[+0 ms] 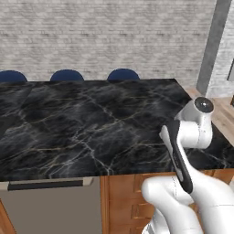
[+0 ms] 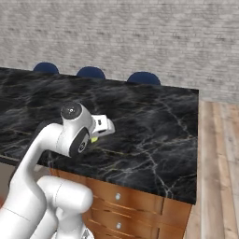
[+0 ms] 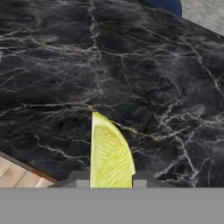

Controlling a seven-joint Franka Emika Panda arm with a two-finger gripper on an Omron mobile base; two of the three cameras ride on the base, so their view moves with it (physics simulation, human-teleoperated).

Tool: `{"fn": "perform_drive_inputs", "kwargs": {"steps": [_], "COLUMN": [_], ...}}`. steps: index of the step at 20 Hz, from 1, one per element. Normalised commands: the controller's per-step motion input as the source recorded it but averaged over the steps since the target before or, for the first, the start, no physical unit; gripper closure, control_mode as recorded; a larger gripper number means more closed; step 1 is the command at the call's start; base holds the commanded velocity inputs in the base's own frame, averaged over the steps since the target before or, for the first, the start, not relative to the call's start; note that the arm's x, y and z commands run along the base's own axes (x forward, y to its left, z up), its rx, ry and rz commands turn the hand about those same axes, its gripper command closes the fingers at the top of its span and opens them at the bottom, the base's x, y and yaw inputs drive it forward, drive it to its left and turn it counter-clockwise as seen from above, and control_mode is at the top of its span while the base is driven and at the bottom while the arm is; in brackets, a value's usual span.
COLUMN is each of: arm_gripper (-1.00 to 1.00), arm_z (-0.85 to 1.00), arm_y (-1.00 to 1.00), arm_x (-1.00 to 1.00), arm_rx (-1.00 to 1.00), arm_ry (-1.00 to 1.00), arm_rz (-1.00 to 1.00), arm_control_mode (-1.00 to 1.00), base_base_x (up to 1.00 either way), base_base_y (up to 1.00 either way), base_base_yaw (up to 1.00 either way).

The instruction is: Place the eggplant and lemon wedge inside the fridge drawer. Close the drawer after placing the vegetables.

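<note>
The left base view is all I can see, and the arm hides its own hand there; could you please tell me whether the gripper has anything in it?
Observer: Yes. In the hand view the gripper is shut on the lemon wedge.
Operator: Thank you. What lies beneath the wedge?
Observer: The black marble counter, with the counter's edge and wooden floor at the lower left of the hand view.
Operator: Does the other base camera show the wedge?
Observer: Just a yellow-green sliver below the white hand.

The lemon wedge (image 3: 110,153) sits between the gripper's fingertips (image 3: 139,178) above the counter (image 3: 131,65); chairs (image 2: 144,78) stand behind.
</note>
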Motion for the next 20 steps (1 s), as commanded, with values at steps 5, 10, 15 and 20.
{"fn": "perform_drive_inputs", "kwargs": {"steps": [5,10,15,20], "arm_gripper": [1.00,1.00,1.00,1.00], "arm_z": [0.00,0.06,0.00,0.00], "arm_y": [0.03,-0.02,0.00,0.00], "arm_x": [0.00,-0.26,0.00,0.00], "arm_rx": [0.00,0.00,0.00,0.00], "arm_ry": [0.00,-0.02,0.00,0.00], "arm_rz": [0.00,-0.13,0.00,0.00], "arm_control_mode": [-1.00,-1.00,1.00,1.00], "base_base_x": [0.00,0.00,-0.72,-0.79], "base_base_y": [0.00,0.00,-0.49,-0.96], "base_base_yaw": [0.00,0.00,-0.27,-0.28]}}
